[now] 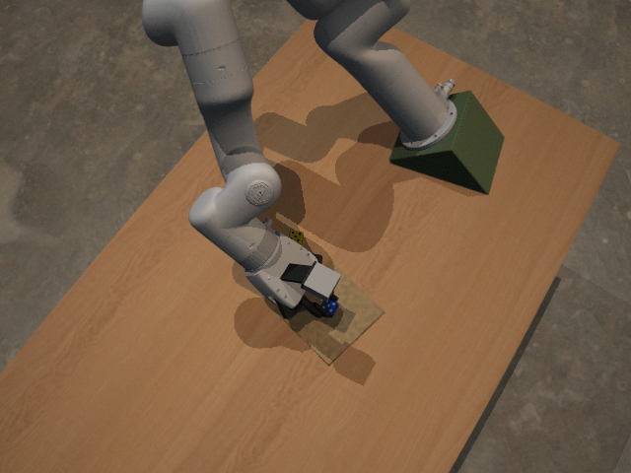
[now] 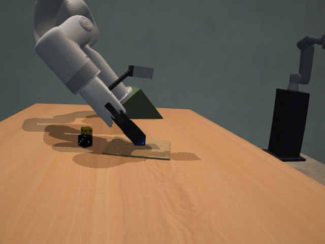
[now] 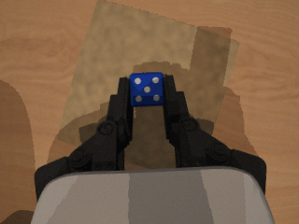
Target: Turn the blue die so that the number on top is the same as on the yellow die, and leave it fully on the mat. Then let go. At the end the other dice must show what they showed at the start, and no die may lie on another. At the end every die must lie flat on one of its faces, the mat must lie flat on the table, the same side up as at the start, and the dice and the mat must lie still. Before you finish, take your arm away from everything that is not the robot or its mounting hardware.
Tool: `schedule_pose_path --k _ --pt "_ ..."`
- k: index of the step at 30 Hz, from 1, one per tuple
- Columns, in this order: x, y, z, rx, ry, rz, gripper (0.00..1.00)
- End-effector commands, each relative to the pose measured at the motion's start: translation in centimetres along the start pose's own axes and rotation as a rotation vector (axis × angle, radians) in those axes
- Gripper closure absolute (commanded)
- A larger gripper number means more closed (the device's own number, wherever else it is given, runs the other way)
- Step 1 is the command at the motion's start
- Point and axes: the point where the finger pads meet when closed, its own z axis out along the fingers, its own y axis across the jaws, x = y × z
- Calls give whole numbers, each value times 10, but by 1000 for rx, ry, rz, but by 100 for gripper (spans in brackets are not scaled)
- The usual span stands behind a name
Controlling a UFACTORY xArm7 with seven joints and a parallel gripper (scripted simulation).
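Bench (image 2: 162,199) of light wood grain fills the foreground of the exterior view. Tan mat (image 2: 157,151) lies flat on it, mid-bench, partly under arm shadow. Jaws closed on the blue die (image 3: 148,89), one black finger (image 3: 119,115) on each side. The wrist view shows the die face toward the camera carrying five white pips. The die sits over the mat; in the exterior view its lower corner (image 2: 141,142) is at or just above the mat surface, contact not resolvable. The die is tilted along with the arm (image 2: 78,63), which leans down steeply from upper left. Left of the mat, off it, stands a black die (image 2: 85,140) with white pips on the bench. Just behind it is the yellow die (image 2: 86,130) with dark pips; its top count cannot be read. Farther back, a green wedge block (image 2: 141,106) carries the arm's foot. At far right, beyond the bench edge, stands a black pedestal (image 2: 288,123) with a grey fixture on top.
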Motion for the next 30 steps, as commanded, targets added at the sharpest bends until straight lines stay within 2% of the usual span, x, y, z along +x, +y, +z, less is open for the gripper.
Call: schedule_pose_path --k 1,30 --pt "1 1 0 -2 1 -3 79" --pt "-2 1 2 -2 1 -3 79"
